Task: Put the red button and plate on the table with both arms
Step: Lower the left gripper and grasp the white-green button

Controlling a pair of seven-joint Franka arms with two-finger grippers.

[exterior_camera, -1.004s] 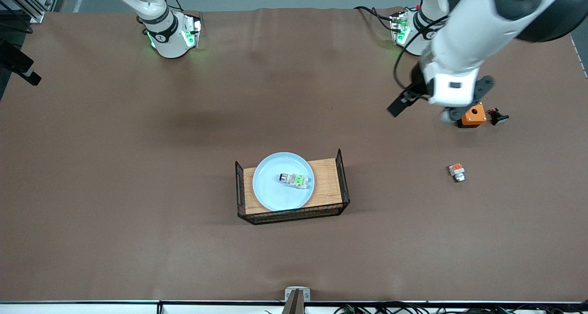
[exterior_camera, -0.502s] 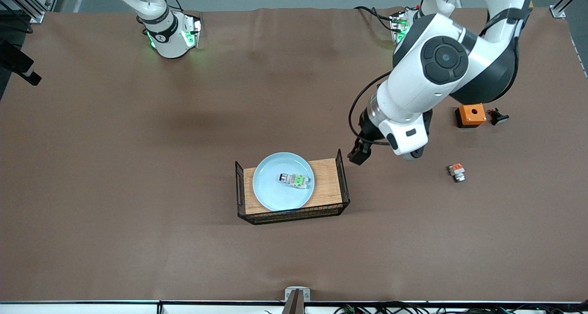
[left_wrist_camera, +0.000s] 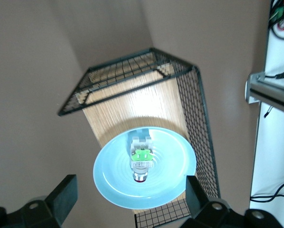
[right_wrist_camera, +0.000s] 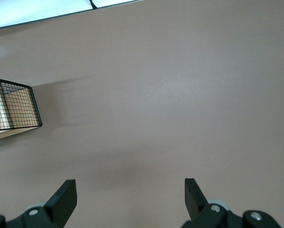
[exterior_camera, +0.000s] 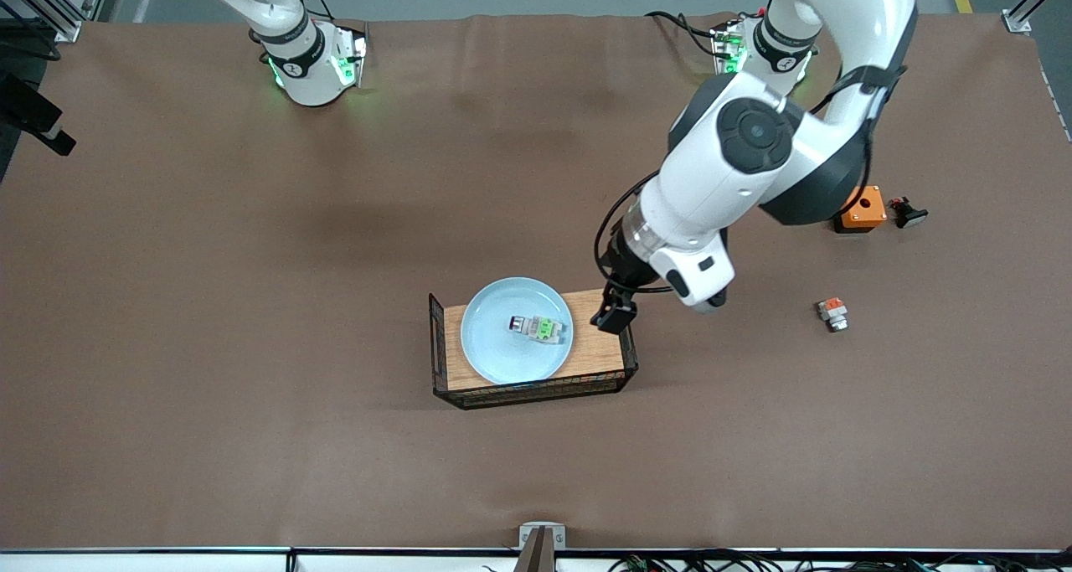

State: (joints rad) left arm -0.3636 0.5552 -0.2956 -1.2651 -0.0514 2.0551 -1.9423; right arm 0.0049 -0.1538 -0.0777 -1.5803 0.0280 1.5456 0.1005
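Both grippers' jaws stand wide apart, holding nothing. The right gripper (right_wrist_camera: 127,202) waits above bare brown sheeted table (exterior_camera: 251,438). A wooden tray with black wire ends (exterior_camera: 601,347) carries the round pale-blue plate (exterior_camera: 490,350); on it lies the tiny whitish switch part with a green block (exterior_camera: 537,327). The left gripper (exterior_camera: 614,314) hangs over the tray's end toward the left arm.

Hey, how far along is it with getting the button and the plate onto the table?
Nothing is placed yet: the red button lies on the plate, which sits on the wooden tray. In hand: the left gripper, open and empty, hovers over the tray's end beside the plate. The right gripper waits open over bare table. Both lifts and placements remain.
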